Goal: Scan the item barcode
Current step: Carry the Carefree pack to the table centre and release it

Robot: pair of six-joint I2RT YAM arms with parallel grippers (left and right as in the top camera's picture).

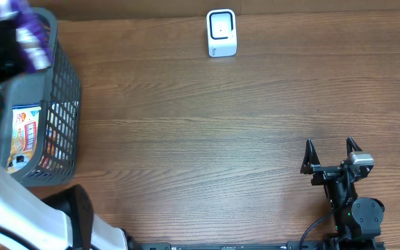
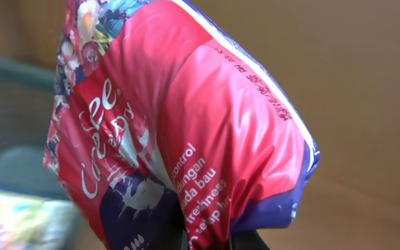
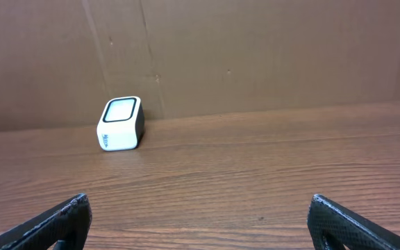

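My left gripper (image 2: pixel 210 243) is clamped on the pink pack (image 2: pixel 186 118), held up over the far end of the basket (image 1: pixel 61 104), which I judge is high enough to clear the mesh wall. The scanner (image 1: pixel 221 32) sits by the bench's far edge with its window tilted upward (so the barcode face should turn down toward it). The right gripper (image 1: pixel 330 154) rests with its fingers spread near the front edge, well apart from the rest. Bare bench (image 1: pixel 186 139) between basket and scanner gives an open path.

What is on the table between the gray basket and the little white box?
Nothing. The overhead view shows only bare wooden table between basket and white box.
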